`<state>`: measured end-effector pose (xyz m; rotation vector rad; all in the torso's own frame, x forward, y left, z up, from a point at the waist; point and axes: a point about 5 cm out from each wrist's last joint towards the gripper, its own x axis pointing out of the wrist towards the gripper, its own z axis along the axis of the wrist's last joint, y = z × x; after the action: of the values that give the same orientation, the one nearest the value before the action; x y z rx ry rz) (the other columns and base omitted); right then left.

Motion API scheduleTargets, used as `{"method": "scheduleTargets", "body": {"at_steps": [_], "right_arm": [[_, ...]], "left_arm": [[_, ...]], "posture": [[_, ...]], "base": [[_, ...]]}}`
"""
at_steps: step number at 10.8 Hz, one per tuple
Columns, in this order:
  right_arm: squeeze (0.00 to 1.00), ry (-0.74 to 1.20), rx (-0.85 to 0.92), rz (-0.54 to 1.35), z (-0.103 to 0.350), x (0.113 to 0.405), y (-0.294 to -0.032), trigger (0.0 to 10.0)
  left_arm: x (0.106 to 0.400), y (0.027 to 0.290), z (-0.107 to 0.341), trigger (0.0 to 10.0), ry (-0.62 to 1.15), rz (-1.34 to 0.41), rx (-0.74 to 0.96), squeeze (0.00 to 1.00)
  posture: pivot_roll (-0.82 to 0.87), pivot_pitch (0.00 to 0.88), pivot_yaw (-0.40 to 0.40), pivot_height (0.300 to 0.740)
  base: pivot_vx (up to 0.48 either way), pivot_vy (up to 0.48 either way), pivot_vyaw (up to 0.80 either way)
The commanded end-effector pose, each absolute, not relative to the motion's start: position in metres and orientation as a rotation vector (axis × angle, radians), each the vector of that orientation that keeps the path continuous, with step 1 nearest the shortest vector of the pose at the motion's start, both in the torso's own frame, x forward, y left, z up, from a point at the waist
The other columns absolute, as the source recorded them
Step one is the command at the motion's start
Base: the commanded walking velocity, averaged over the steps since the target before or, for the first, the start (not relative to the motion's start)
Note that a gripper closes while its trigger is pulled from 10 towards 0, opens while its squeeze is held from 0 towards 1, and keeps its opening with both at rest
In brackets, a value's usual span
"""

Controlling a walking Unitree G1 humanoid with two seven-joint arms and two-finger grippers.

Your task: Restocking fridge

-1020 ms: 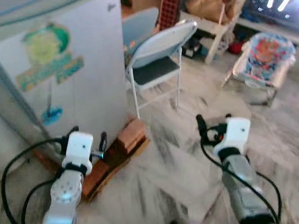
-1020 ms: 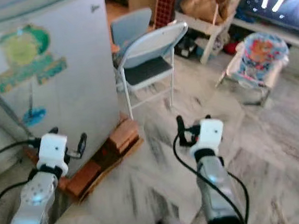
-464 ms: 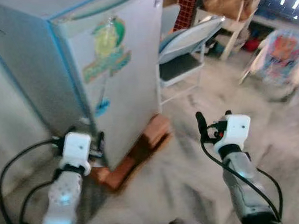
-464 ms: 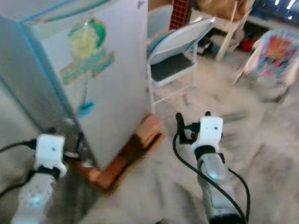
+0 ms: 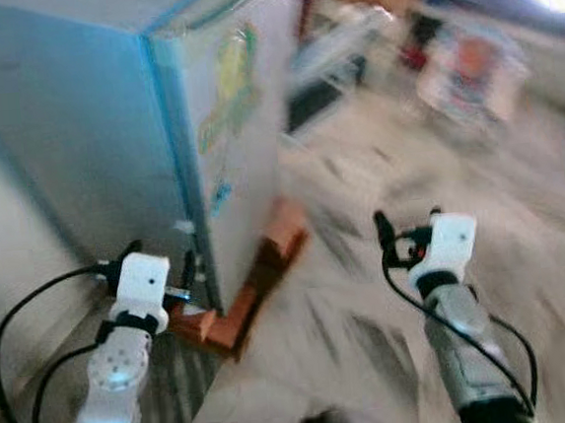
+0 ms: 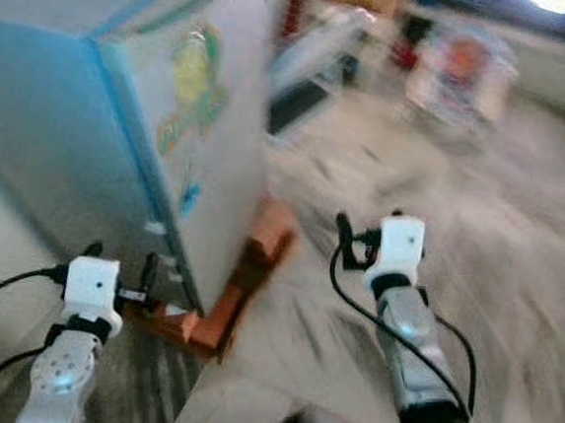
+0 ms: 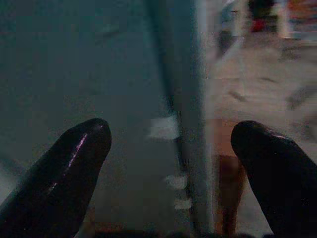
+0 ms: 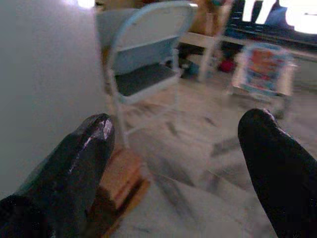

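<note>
Motion blur smeared both head views. Ahead and to the robot's left stood the fridge [image 5: 194, 110], a pale box with a blue side panel and blue corner edge, its door shut and bearing a green and yellow sticker [image 5: 228, 93]. It rested on a low stack of reddish bricks [image 5: 258, 273] that stuck out at its front corner onto the grey marbled floor [image 5: 363, 224].

Both silver arms were held forward at about the same height. The left pincer [image 5: 194, 271] sat just beside the fridge's lower corner, near the bricks; the left wrist view showed its two black fingers [image 7: 59, 173] spread wide with nothing between them, the blue corner edge of the fridge framed in the gap. The right pincer [image 5: 386, 237] hung over bare floor, well apart from the fridge, its fingers [image 8: 74, 163] likewise wide apart and empty. Beyond them, in the right wrist view, stood a pale blue folding chair [image 8: 143, 64] close to the fridge's white side, and farther off a colourful baby bouncer [image 8: 262, 67].
</note>
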<state>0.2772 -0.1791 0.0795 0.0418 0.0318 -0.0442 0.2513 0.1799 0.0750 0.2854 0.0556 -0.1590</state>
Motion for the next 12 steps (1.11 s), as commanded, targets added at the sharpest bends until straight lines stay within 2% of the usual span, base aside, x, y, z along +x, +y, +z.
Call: {"method": "scheduleTargets", "body": {"at_steps": [1,8,10,12], "right_arm": [[0.0,0.064,0.025,-0.101,0.073,0.274,-0.195,10.0],[0.0,0.059,0.019,-0.066,0.073,0.276,-0.186,10.0],[0.0,0.057,0.024,-0.059,0.073,0.277,-0.184,10.0],[0.0,0.061,0.024,-0.052,0.072,0.276,-0.182,10.0]], "left_arm": [[0.249,0.167,0.078,10.0,0.027,-0.21,0.273,0.0],[0.25,0.18,0.077,10.0,0.041,-0.103,0.202,0.0],[0.254,0.192,0.077,10.0,0.049,0.008,0.132,0.0],[0.255,0.197,0.077,10.0,0.046,0.05,0.149,0.0]], "posture": [[0.11,0.095,-0.093,0.74],[0.12,0.099,-0.1,0.74],[0.13,0.094,-0.099,0.74],[0.13,0.094,-0.1,0.74]], "base": [[0.0,0.0,-0.8],[0.0,0.0,-0.74],[0.0,0.0,0.0],[0.0,0.0,0.0]]}}
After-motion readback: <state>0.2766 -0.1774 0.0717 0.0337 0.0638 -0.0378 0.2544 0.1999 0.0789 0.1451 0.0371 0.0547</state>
